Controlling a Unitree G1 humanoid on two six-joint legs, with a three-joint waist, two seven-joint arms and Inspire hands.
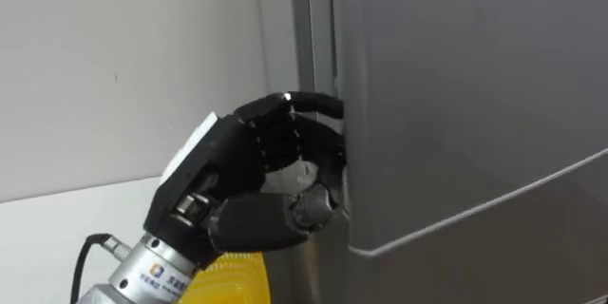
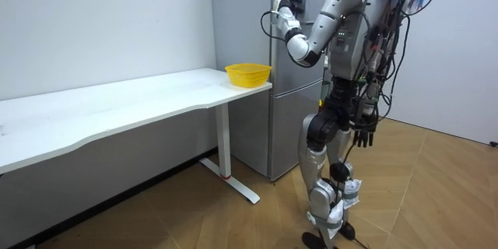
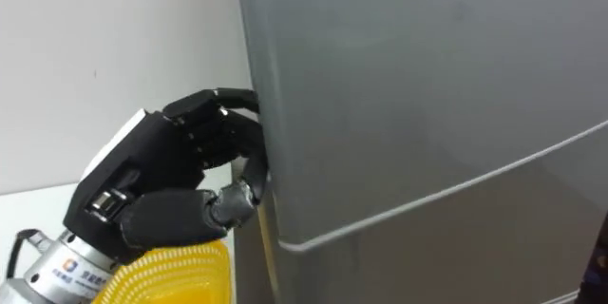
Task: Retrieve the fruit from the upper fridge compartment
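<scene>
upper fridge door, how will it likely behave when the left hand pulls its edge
Probably rigid: the upper fridge door is a flat grey panel. Its smooth face looks slippery, so the left hand curled at its edge may slip. It looks slightly open, so it likely just swings on.

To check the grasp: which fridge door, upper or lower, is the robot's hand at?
The upper door: the left hand curls round its edge, above the seam with the lower door.
</scene>
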